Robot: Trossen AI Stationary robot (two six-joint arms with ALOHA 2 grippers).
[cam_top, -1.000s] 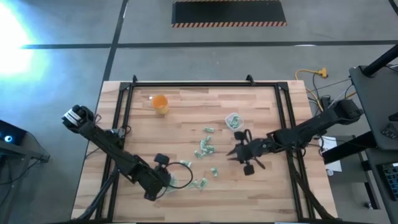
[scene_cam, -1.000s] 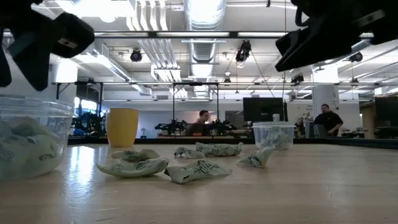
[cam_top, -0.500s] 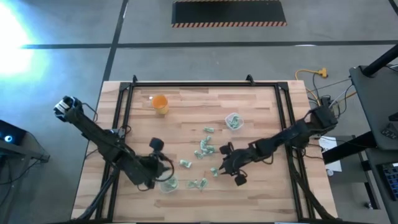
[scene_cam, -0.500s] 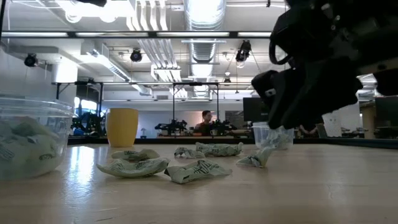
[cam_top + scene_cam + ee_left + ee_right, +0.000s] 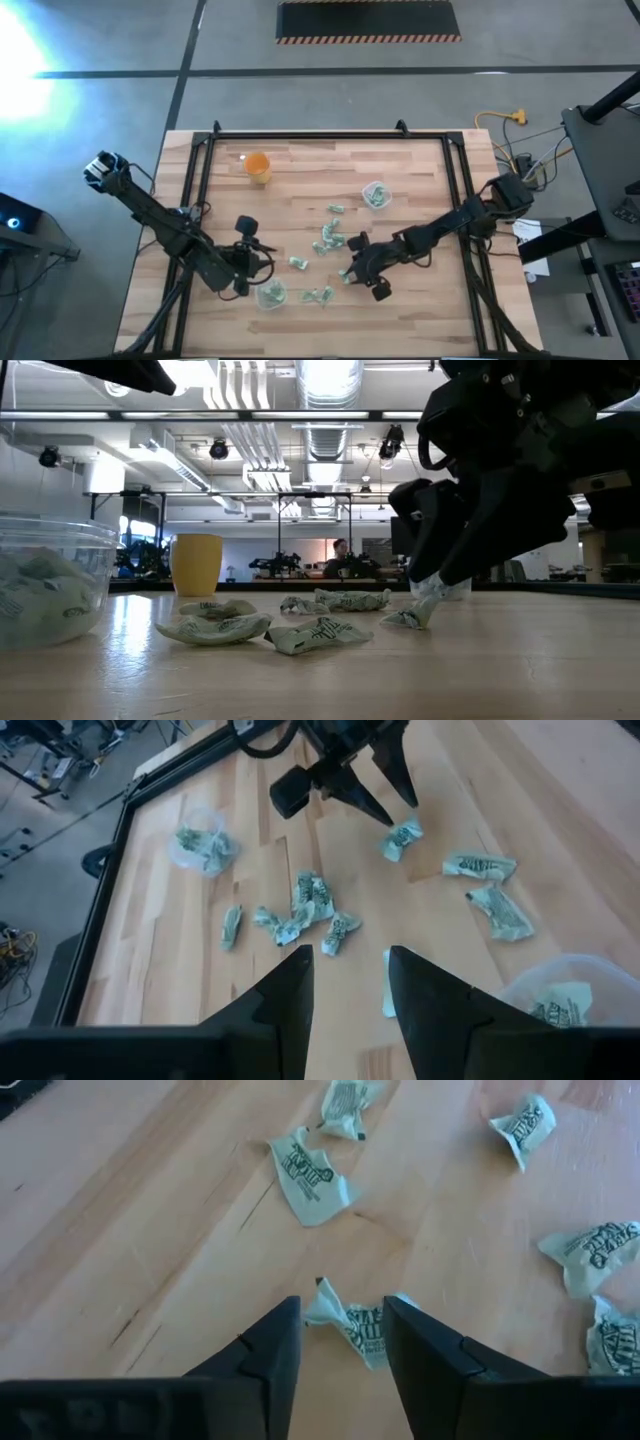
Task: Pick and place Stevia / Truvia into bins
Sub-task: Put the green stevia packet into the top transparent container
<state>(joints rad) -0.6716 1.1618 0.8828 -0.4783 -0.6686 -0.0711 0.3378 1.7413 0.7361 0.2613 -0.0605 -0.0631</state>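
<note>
Presently: right gripper (image 5: 340,1342), fingers spread, straddling one crumpled Stevia sachet (image 5: 355,1320) on the wooden table (image 5: 420,180), poised to pinch; far bin (image 5: 375,194) at one o'clock; left gripper (image 5: 345,982), fingers apart and empty, waits beside the near bin (image 5: 270,294)

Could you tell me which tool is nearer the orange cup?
Left. The left tool sits below the orange cup, near the table's front; the right tool is farther, across the sachet scatter.

An orange cup (image 5: 258,167) stands on the wooden table (image 5: 420,180).
</note>
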